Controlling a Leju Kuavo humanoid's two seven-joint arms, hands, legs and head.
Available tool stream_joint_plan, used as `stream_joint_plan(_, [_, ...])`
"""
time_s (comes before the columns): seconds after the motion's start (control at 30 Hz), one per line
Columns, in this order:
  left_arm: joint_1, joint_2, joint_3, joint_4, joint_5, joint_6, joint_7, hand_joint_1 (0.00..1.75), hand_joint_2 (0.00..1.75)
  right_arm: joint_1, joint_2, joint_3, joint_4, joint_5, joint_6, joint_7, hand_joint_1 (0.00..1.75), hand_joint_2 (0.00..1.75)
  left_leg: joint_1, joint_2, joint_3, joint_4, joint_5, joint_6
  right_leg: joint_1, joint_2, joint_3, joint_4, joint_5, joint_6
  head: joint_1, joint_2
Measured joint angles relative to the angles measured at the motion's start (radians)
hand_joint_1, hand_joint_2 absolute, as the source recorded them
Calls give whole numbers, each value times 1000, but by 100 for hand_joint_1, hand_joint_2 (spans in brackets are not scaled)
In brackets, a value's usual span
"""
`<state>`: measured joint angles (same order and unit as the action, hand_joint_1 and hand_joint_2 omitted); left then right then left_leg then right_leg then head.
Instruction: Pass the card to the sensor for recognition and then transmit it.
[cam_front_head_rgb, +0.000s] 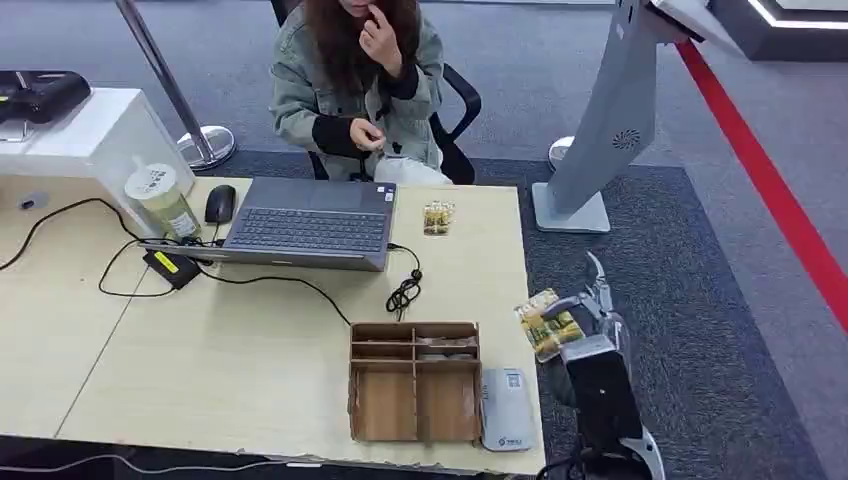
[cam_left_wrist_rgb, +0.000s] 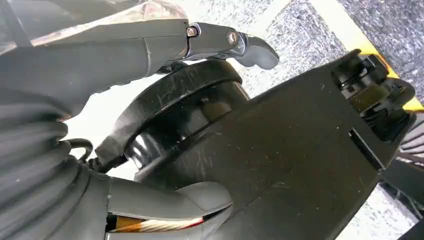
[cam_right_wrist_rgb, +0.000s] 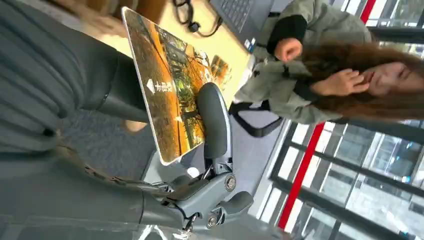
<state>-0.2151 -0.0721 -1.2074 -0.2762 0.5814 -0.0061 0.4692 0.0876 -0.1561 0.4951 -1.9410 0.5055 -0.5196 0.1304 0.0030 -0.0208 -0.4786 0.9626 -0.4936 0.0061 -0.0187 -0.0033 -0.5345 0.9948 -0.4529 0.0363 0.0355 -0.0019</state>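
My right hand (cam_front_head_rgb: 592, 318) hangs just off the table's right edge and holds a yellow-green picture card (cam_front_head_rgb: 546, 323) by one end. In the right wrist view the card (cam_right_wrist_rgb: 167, 82) stands on edge, pinched under the thick grey thumb (cam_right_wrist_rgb: 214, 120). The sensor, a small white-grey card reader (cam_front_head_rgb: 505, 408), lies flat at the table's front right corner, below and to the left of the held card. My left hand (cam_left_wrist_rgb: 150, 50) hangs beside my body with its fingers apart and nothing in it.
A cardboard divider box (cam_front_head_rgb: 415, 380) sits next to the reader. A laptop (cam_front_head_rgb: 305, 222), mouse, cup, cables and another small card (cam_front_head_rgb: 437, 217) lie further back. A person (cam_front_head_rgb: 360, 85) sits behind the table (cam_front_head_rgb: 230, 350). A grey kiosk stand (cam_front_head_rgb: 610, 130) rises at the right.
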Motion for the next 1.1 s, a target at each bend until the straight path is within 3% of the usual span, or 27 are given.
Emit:
stream_joint_plan(0.2, [4,-14,16,3,16,32,2,0,175,131,-21,-15,-41,-3,-94,-70,175,175,0,0,1,0,-1,0,0,0,0,0,-1,-1,0,0])
stream_joint_plan(0.53, [6,-27,27,16,22,49,-2,0,175,175,-9,0,51,-64,-164,-124,175,175,0,1,1,0,0,1,0,0,1,0,-1,-1,-1,0])
stream_joint_plan(0.7, [6,-29,28,21,27,49,-9,0,175,176,20,5,129,19,-170,-120,175,175,0,1,1,0,0,0,0,0,1,0,-1,-1,-1,0])
stream_joint_plan(1.1, [6,-31,29,26,34,50,-11,0,175,181,71,-11,282,-97,-174,-193,175,175,0,1,1,0,0,1,0,0,1,0,-1,-1,-1,0])
